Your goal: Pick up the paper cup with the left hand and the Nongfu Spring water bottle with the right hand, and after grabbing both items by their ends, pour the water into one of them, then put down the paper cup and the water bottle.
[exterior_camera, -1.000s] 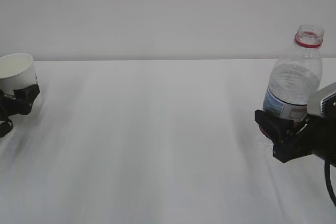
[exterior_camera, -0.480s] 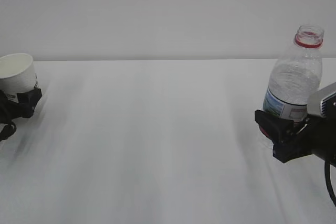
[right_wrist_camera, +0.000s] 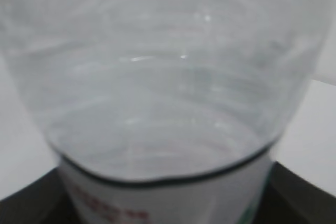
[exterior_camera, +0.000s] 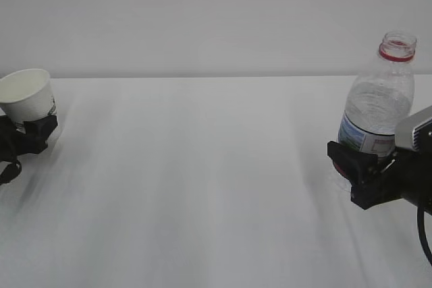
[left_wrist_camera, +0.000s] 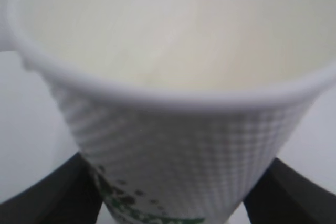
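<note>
The paper cup (exterior_camera: 27,96) is at the far left, white with a cream inside, leaning a little to the left. My left gripper (exterior_camera: 30,133) is shut on its lower part. In the left wrist view the cup (left_wrist_camera: 173,129) fills the frame, and black fingers (left_wrist_camera: 58,195) press its sides by the green logo. At the right stands the Nongfu Spring water bottle (exterior_camera: 378,99), upright and uncapped, with a red neck ring and clear water (exterior_camera: 375,109) inside. My right gripper (exterior_camera: 361,166) is shut on its label. The right wrist view shows the bottle (right_wrist_camera: 163,77) close up.
The white table (exterior_camera: 202,180) stretches between the two arms, with a plain pale wall behind it. A black cable (exterior_camera: 425,234) hangs from the right arm at the frame's right edge.
The left gripper has slid right and closed in on the cup's base. The cup has shifted right with it and tilted. The right arm and the bottle have not moved.
</note>
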Controlling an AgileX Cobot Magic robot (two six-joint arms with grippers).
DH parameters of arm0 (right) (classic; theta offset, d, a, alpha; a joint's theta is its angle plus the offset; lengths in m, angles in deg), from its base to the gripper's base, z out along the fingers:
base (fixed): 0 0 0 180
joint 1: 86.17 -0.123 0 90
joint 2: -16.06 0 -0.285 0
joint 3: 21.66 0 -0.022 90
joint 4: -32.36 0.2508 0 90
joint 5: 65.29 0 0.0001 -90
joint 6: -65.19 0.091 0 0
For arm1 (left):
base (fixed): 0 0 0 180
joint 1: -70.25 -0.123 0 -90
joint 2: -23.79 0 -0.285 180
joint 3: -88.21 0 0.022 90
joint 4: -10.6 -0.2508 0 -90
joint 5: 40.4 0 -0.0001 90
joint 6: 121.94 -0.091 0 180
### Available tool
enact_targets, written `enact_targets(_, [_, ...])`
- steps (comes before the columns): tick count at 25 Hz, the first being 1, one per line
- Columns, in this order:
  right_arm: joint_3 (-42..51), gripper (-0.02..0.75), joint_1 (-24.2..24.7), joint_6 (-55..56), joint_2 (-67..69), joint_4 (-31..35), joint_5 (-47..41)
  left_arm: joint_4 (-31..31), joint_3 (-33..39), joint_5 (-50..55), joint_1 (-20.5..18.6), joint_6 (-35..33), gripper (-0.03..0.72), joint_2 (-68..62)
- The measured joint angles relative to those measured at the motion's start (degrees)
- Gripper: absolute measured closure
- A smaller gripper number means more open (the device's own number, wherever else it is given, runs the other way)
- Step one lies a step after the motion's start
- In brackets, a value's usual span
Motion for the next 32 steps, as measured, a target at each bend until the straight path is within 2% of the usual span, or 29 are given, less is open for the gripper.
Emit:
enact_targets(7, [0.0, 0.214, 0.0, 0.0, 0.0, 0.0, 0.0, -0.3, 3.2, 0.0, 0.0, 0.0, 0.140, 3.1])
enact_targets(19, [0.0, 0.215, 0.0, 0.0, 0.0, -0.3, 0.0, -0.3, 14.3, 0.0, 0.0, 0.0, 0.140, 13.0])
enact_targets(32, [0.0, 0.215, 0.0, 0.0, 0.0, -2.1, 0.0, -1.2, 26.3, 0.0, 0.0, 2.9, 0.140, 25.9])
